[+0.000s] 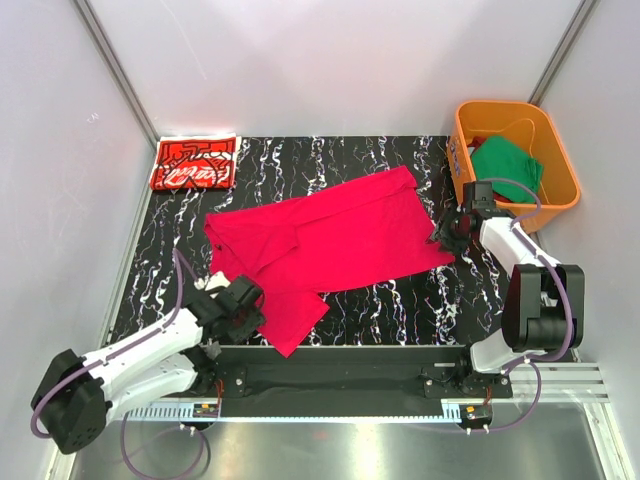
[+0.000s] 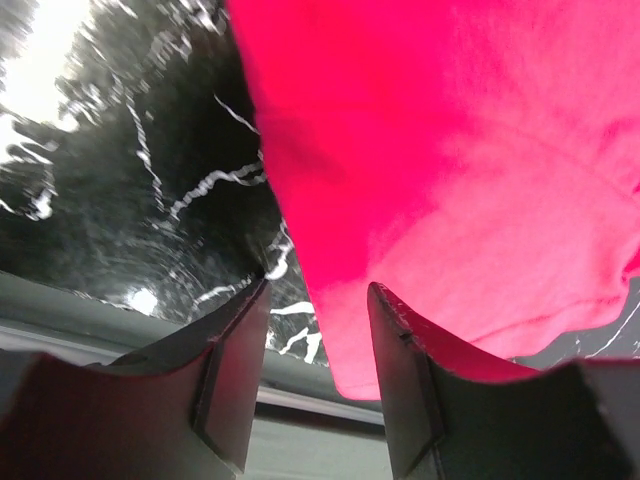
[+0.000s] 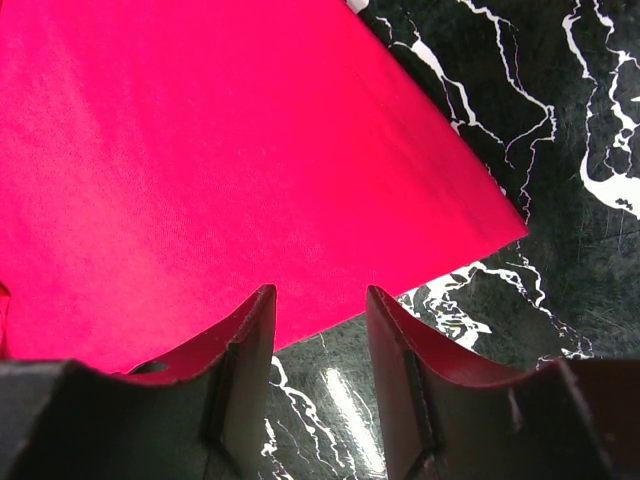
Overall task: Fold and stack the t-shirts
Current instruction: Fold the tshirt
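Observation:
The plain crimson-red t-shirt (image 1: 330,240) lies spread and partly folded on the black marbled table (image 1: 400,300). My left gripper (image 1: 250,308) is open at the shirt's near-left flap, whose corner (image 2: 420,300) lies just beyond its fingertips. My right gripper (image 1: 444,238) is open at the shirt's right edge (image 3: 330,200), jaws just over the hem. The red t-shirt with black line print (image 1: 195,162) and white lettering lies folded at the far left corner. The green t-shirt (image 1: 508,165) sits in the orange tub (image 1: 560,160).
The orange tub stands at the far right beside the right arm. White walls enclose the table on three sides. The table's near edge and metal rail (image 2: 290,400) lie just below my left gripper.

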Tool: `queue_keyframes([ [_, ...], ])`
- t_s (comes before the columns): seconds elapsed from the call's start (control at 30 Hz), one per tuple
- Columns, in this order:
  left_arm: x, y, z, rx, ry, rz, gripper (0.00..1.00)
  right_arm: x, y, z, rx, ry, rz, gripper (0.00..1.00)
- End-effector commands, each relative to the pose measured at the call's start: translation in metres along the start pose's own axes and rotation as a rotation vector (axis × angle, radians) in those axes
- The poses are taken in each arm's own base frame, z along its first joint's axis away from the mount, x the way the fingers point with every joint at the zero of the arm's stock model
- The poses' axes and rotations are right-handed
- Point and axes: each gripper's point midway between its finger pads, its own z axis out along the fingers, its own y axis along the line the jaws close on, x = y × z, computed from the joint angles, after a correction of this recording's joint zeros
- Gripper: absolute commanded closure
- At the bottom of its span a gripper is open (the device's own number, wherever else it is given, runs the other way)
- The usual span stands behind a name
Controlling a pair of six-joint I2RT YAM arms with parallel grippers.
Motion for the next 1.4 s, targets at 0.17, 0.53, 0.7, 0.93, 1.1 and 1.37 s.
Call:
queue_keyframes([
  [0.17,0.003,-0.001,0.005,-0.081,-0.019,-0.022,0.54,-0.018,-0.004,-0.008,0.019,-0.067,0.011,0.52],
  [0.53,-0.002,-0.003,0.021,-0.095,-0.061,-0.007,0.83,-0.014,-0.01,-0.012,0.04,-0.075,-0.009,0.52],
  [0.7,-0.002,-0.004,0.013,-0.073,-0.054,0.011,1.0,-0.015,-0.013,-0.014,0.053,-0.084,-0.012,0.51],
  [0.93,-0.023,-0.003,-0.019,-0.057,-0.126,-0.006,1.0,-0.004,-0.027,-0.011,0.103,-0.086,0.024,0.49],
  [1.1,-0.029,0.001,-0.03,-0.05,-0.152,-0.01,1.0,0.003,-0.031,-0.008,0.109,-0.102,0.091,0.48],
  [1.37,-0.028,-0.002,-0.028,-0.031,-0.147,-0.004,1.0,0.031,-0.056,0.0,0.177,-0.087,0.127,0.48],
])
